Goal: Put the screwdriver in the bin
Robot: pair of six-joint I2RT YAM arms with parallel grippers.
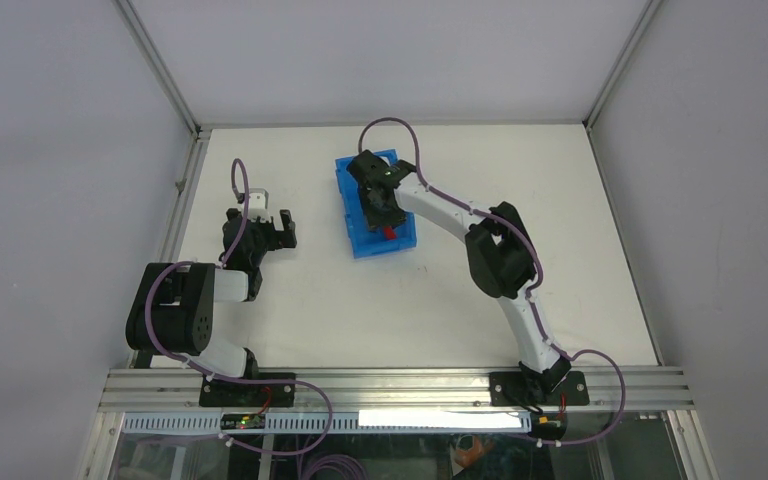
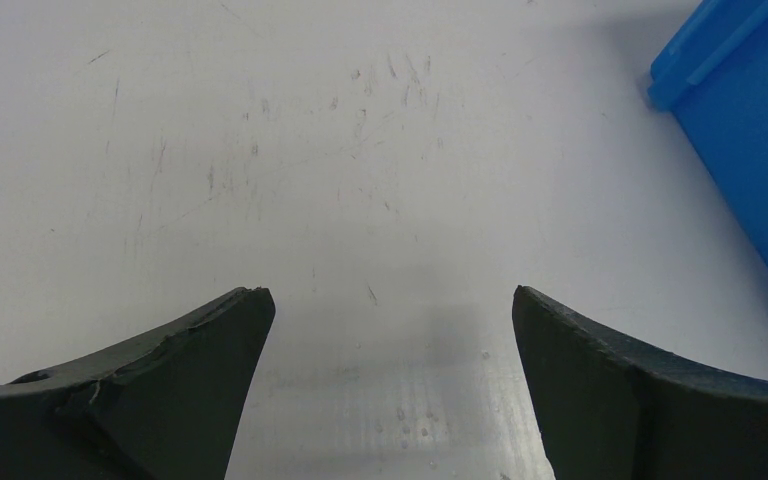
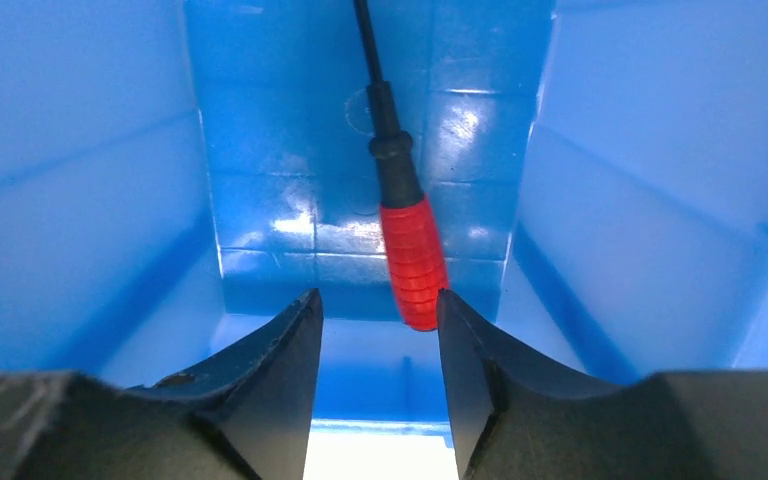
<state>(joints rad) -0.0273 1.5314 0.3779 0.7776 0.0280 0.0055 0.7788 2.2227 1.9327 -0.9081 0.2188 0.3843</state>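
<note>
The blue bin [image 1: 348,210] stands at the middle back of the table. Inside it, on the floor [image 3: 290,130], lies the screwdriver [image 3: 412,250], its black shaft pointing away from the camera. The butt of its red handle [image 1: 388,232] sits just off my right fingertip. My right gripper [image 3: 378,300] is lowered into the bin [image 1: 380,212], its jaws apart with only a bare gap between them and nothing gripped. My left gripper [image 1: 282,225] hovers open over bare table to the left of the bin [image 2: 750,120], nothing between its fingers [image 2: 392,295].
White table top with scratches under the left gripper. Metal frame posts and grey walls enclose the table on the left, right and back. An aluminium rail runs along the near edge by the arm bases.
</note>
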